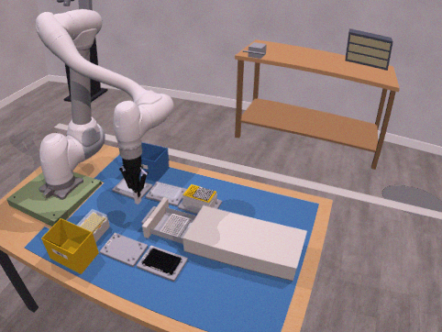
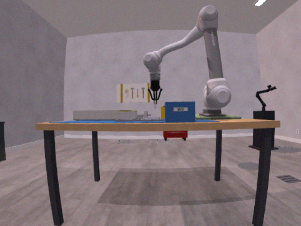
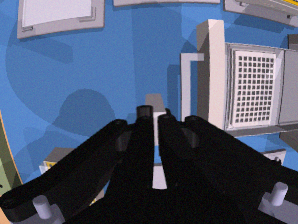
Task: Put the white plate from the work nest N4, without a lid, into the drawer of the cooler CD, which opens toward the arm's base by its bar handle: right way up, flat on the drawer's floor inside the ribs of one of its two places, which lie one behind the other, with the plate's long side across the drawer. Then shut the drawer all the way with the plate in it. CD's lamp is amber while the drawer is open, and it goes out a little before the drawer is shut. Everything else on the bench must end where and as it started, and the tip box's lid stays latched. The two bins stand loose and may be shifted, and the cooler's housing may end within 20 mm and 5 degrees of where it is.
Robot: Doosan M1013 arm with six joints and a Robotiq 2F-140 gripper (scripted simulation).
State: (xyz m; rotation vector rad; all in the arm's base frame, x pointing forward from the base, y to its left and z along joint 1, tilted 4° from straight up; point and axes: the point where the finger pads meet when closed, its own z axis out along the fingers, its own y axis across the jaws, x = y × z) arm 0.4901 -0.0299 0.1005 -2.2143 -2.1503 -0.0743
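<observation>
The white plate (image 1: pixel 176 225) lies flat in the open drawer of the cooler CD (image 1: pixel 248 240), in the place nearer the drawer front, its long side across the drawer. It also shows in the wrist view (image 3: pixel 256 86). The drawer front with its bar handle (image 1: pixel 152 220) stands out toward the arm's base; in the wrist view the handle (image 3: pixel 189 86) lies just ahead and to the right of the fingers. My gripper (image 1: pixel 138 197) (image 3: pixel 153 106) is shut and empty. It hangs fingers down a little above the blue mat, beside the handle, on the arm's side.
Behind the gripper stand a nest (image 1: pixel 130 188) with a flat white piece on it, a nest with a white plate (image 1: pixel 166 192) and a yellow plate (image 1: pixel 200 193). A blue bin (image 1: pixel 153 160) stands at the back. A yellow bin (image 1: pixel 71 245), the tip box (image 1: pixel 93 222), an empty nest (image 1: pixel 124 249) and a black plate (image 1: pixel 161 261) are in front.
</observation>
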